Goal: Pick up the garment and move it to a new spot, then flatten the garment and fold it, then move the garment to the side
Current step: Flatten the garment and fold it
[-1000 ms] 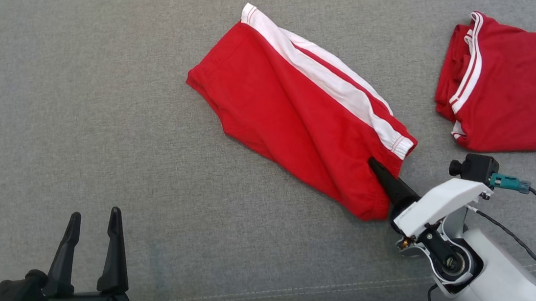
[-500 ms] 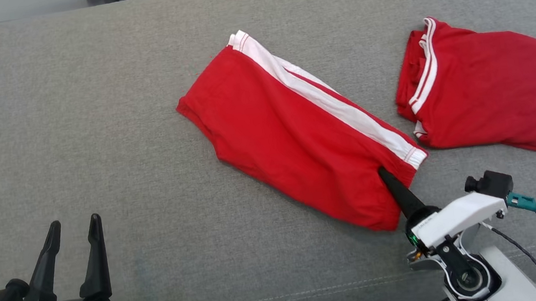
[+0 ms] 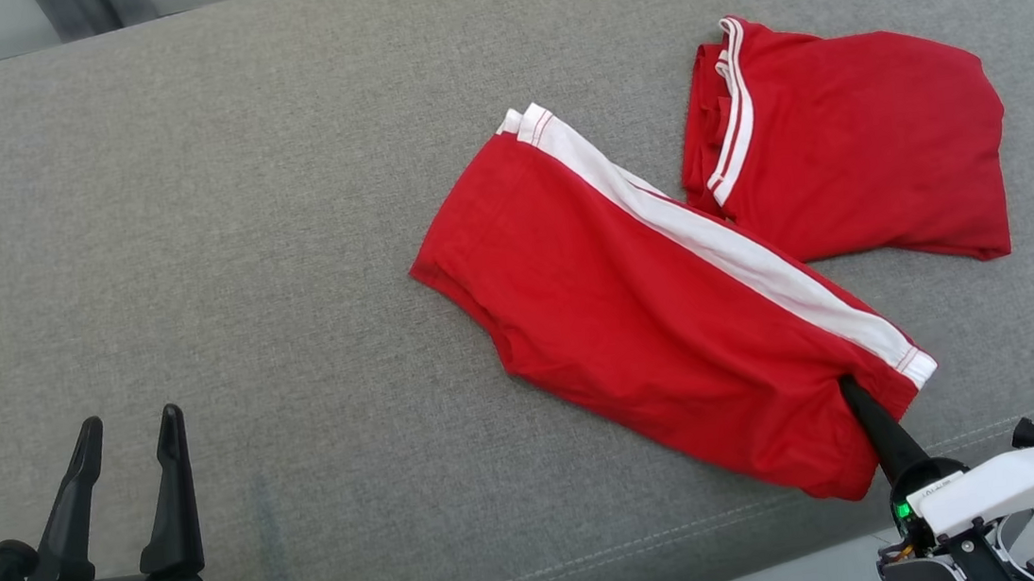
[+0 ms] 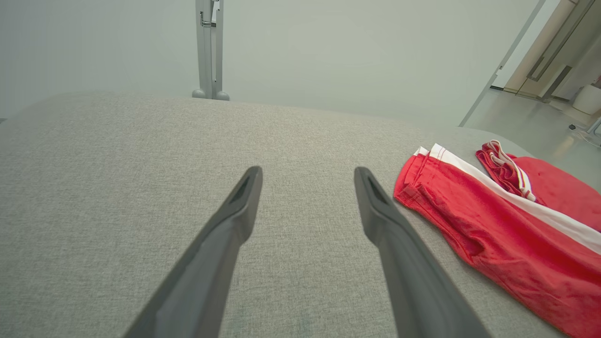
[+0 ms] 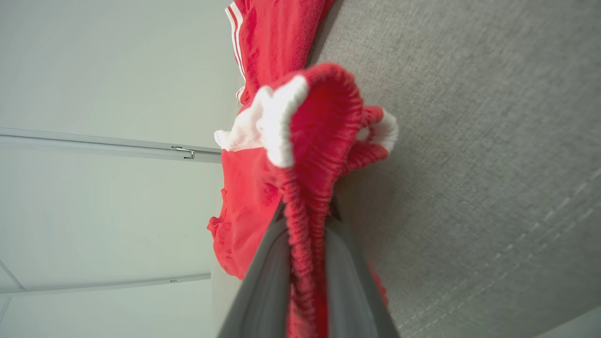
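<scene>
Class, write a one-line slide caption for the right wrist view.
Along the right gripper: jaws shut on the gathered edge of the red shorts, grey cushion behind.

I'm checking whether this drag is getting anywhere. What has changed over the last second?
The right gripper, shut on the waistband of the red shorts, has dragged them rightward and toward the near edge of the cushion. The gap to the other red garment has closed. The head camera shifted too. Unchanged: that grip, the left gripper open and idle, the other garment lying folded.
</scene>
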### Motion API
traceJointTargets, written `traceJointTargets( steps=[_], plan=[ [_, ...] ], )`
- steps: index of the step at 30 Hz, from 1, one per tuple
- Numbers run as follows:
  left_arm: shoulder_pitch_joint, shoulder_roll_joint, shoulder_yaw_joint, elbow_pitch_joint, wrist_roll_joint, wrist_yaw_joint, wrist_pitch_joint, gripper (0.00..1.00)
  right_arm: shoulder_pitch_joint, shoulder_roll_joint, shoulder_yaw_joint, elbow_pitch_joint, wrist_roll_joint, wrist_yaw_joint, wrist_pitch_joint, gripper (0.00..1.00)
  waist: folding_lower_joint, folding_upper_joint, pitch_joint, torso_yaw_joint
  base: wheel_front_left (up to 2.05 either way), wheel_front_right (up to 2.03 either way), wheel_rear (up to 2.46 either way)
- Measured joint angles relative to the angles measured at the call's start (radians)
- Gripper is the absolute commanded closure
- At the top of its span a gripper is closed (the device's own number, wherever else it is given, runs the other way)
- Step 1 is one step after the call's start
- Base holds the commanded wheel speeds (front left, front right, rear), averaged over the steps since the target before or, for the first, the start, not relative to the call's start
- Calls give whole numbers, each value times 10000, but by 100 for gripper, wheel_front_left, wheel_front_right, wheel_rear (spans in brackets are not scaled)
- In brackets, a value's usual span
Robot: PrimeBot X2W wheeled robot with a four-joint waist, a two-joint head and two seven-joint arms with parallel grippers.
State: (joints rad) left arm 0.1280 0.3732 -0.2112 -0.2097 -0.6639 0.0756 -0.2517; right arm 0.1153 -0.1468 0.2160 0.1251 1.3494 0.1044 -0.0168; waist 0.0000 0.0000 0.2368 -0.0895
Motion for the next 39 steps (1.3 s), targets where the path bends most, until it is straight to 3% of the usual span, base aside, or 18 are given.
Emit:
traceJointTargets(
  steps=[8,19,34,39],
  plan=[
    [-12,17,-180,-65,44,-8,15,0,51,128,29,-1561,316,12,23,100,0,0,310,-197,0,0,0],
    [-270,382,-197,-174,105,-105,336,0,-361,508,571,-3618,936,-48,583,100,0,0,622,176,0,0,0],
    [-829,489,-522,-387,167,-242,836,0,-2265,842,740,-3390,941,-1513,433,100,0,0,1116,659,0,0,0],
    [-936,483,-569,-374,167,-313,838,0,-2824,853,832,-2892,943,-1768,251,100,0,0,1276,865,0,0,0]
  ],
)
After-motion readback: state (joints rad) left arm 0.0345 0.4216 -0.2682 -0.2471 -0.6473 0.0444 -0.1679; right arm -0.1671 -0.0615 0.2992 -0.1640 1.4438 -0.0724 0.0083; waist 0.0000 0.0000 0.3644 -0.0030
